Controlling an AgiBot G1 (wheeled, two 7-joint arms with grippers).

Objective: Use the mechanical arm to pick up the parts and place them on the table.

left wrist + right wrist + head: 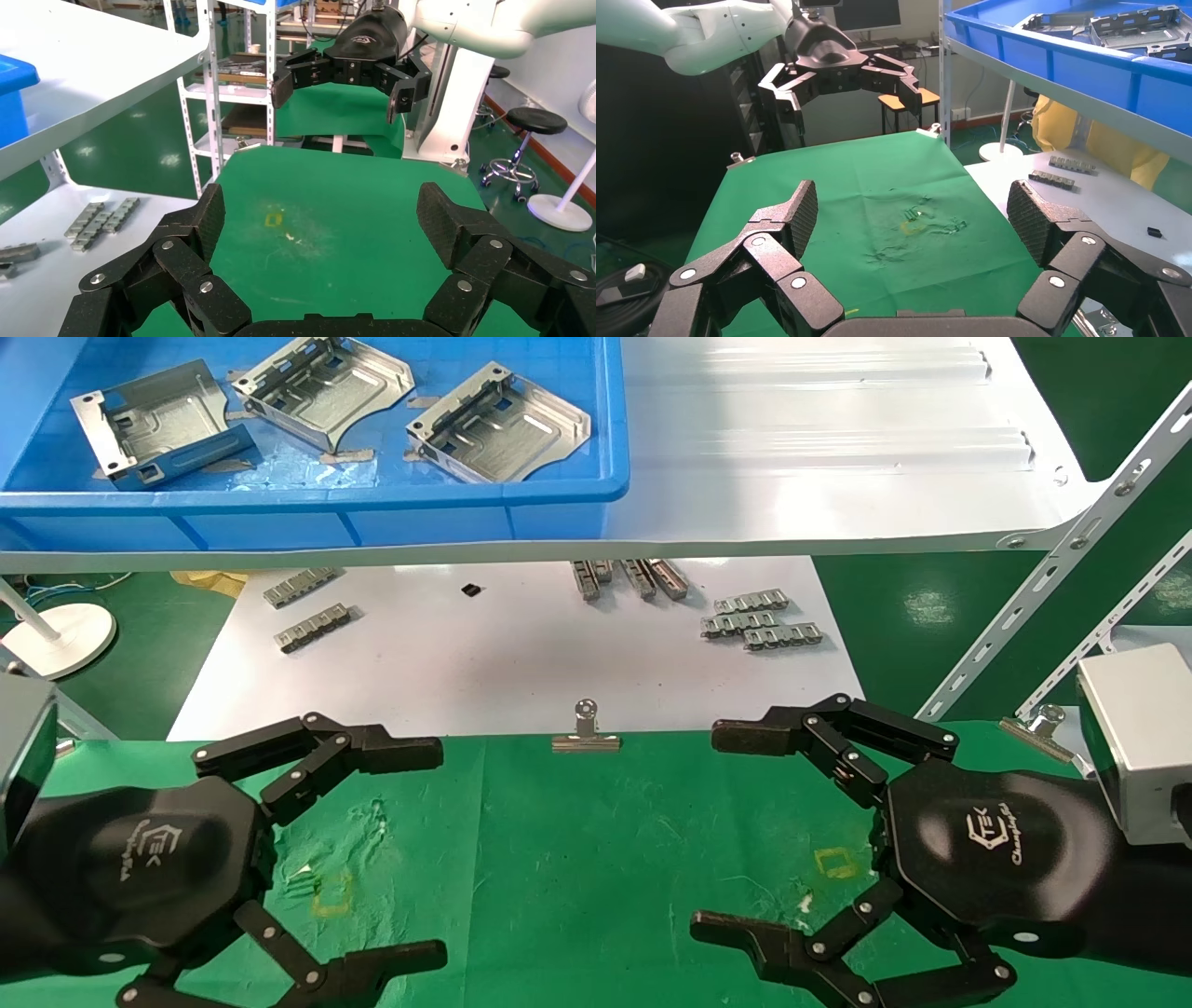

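Note:
Three silver sheet-metal parts (163, 421) (321, 384) (498, 426) lie in a blue bin (307, 500) on the white shelf at the far left; they also show in the right wrist view (1130, 24). My left gripper (438, 851) (323, 217) is open and empty, high over the left side of the green cloth table (577, 859). My right gripper (708, 831) (912, 210) is open and empty over the table's right side. The two grippers face each other. No part lies on the table.
The white ribbed shelf (838, 439) overhangs a flat white board (521, 654) carrying grey link strips (759, 621) (312, 626). Binder clips (585, 733) (1038, 724) hold the cloth's far edge. Yellow square marks (332, 893) (835, 864) sit on the cloth. Slanted shelf struts (1052, 570) stand at the right.

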